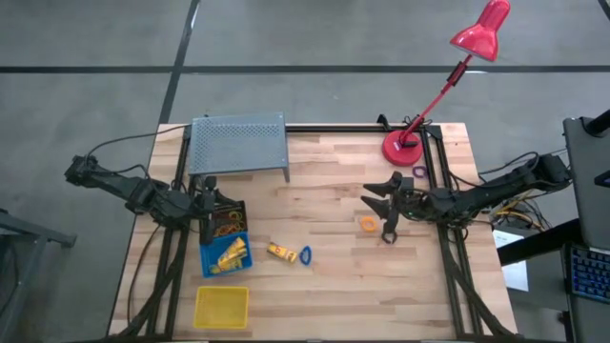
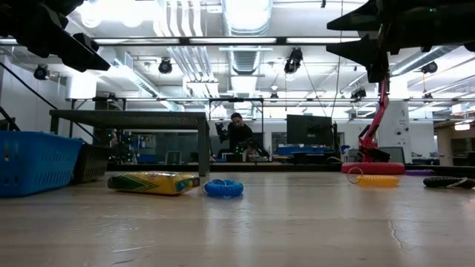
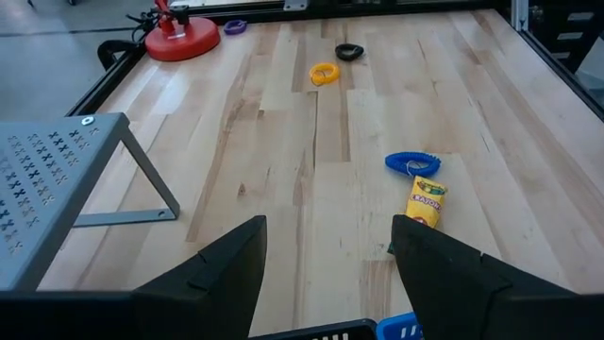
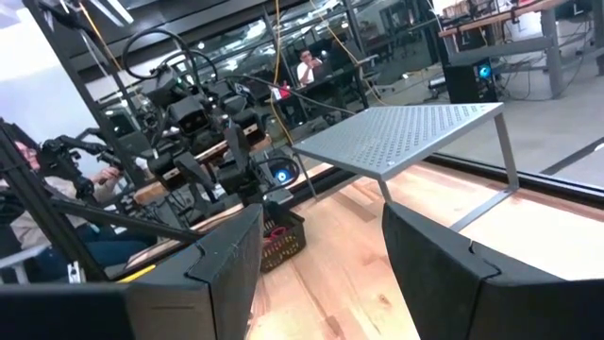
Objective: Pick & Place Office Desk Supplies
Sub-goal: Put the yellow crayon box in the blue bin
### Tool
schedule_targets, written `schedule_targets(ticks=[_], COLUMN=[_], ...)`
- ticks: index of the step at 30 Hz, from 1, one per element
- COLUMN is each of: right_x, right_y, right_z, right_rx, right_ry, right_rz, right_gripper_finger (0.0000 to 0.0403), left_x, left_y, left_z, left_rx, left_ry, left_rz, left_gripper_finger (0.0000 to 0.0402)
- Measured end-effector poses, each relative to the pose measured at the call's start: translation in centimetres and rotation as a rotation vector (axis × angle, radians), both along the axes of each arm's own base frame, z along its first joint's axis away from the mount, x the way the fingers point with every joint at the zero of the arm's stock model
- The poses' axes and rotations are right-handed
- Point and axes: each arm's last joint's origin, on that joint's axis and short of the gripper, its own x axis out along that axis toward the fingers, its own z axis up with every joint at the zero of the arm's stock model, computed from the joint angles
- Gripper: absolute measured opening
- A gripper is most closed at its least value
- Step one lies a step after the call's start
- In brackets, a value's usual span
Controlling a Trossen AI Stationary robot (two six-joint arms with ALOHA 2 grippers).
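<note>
While both tools stand open and empty, you are between picks: the left tool point(image 1: 203, 202) hangs over the black bin point(image 1: 227, 218) and blue bin point(image 1: 226, 255), where some supplies already lie, and the right tool point(image 1: 385, 205) hovers above the wooden surface point(image 1: 343, 286) just beside the orange ring point(image 1: 368, 224). Your nearest target looks to be in the black bin. A dark ring point(image 3: 348, 52) lies near the orange one, though from above it is mostly hidden under the arm, so I cannot place it exactly. Out in the middle rest the yellow crayon box point(image 1: 280, 252) and the blue coil ring point(image 1: 305, 255), side by side. Your next move calls for lowering the left tool into the black bin.
</note>
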Motion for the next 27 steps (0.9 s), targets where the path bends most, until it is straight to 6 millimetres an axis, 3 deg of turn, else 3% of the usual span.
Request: schedule_targets(ticks=[4, 7, 13, 16, 22, 27], right_x=[0.0, 0.0, 0.0, 0.0, 0.0, 0.0], right_y=[0.0, 0.0, 0.0, 0.0, 0.0, 0.0], right_z=[0.0, 0.0, 0.0, 0.0, -0.1, -0.1], right_rx=[0.001, -0.001, -0.001, -0.002, 0.0, -0.002], right_ry=[0.0, 0.0, 0.002, 0.003, 0.004, 0.004], right_rz=[0.0, 0.0, 0.0, -0.001, -0.001, -0.001], right_gripper_finger=[0.0215, 0.0215, 0.0215, 0.0215, 0.0215, 0.0215], left_x=[0.1, 0.4, 1.5, 2.5, 5.8, 9.1], left_y=[0.0, -0.1, -0.6, -0.9, -1.9, -2.9], left_z=[0.3, 1.8, 5.6, 6.8, 7.1, 5.5], left_rx=[-0.139, -0.184, -0.046, 0.011, 0.081, 0.125], left_ry=[-0.03, -0.095, -0.122, -0.057, 0.127, 0.253], left_rz=[0.07, 0.077, -0.007, -0.012, -0.003, 0.009], left_gripper_finger=[0.0232, 0.0232, 0.0232, 0.0232, 0.0232, 0.0232])
